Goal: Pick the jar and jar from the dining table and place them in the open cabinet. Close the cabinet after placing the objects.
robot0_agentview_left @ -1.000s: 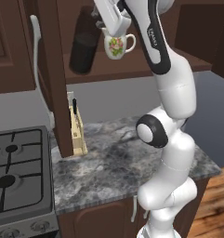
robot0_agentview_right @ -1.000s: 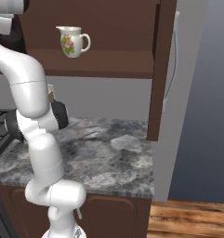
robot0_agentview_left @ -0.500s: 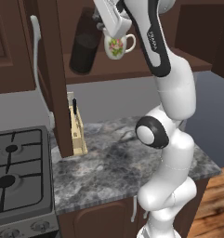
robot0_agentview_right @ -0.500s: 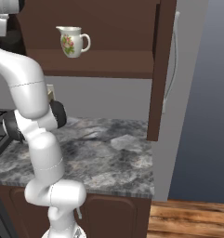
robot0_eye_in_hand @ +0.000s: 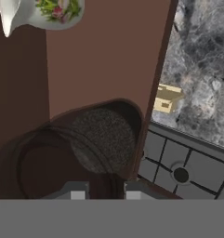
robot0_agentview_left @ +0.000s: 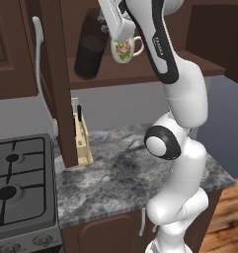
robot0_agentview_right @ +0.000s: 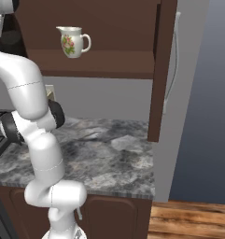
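The tall dark brown-black jar (robot0_agentview_left: 91, 47) is at the left end of the open cabinet's wooden shelf (robot0_agentview_left: 155, 74), next to the white floral jug (robot0_agentview_left: 123, 49). My gripper (robot0_agentview_left: 109, 20) comes down on it from above and is shut on its rim. In the hand view the jar (robot0_eye_in_hand: 102, 139) lies straight below, with its wall between my fingertips (robot0_eye_in_hand: 78, 194). Whether its base rests on the shelf I cannot tell. In the right base view the jar (robot0_agentview_right: 11, 39) is a dark shape at the far left. The other jar and the dining table are out of view.
The cabinet's left door (robot0_agentview_left: 54, 74) stands open close beside the jar, and its right door (robot0_agentview_right: 163, 70) is open too. Below are a marbled counter (robot0_agentview_left: 115, 168), a tan knife block (robot0_agentview_left: 81, 131) and a gas stove (robot0_agentview_left: 17, 183).
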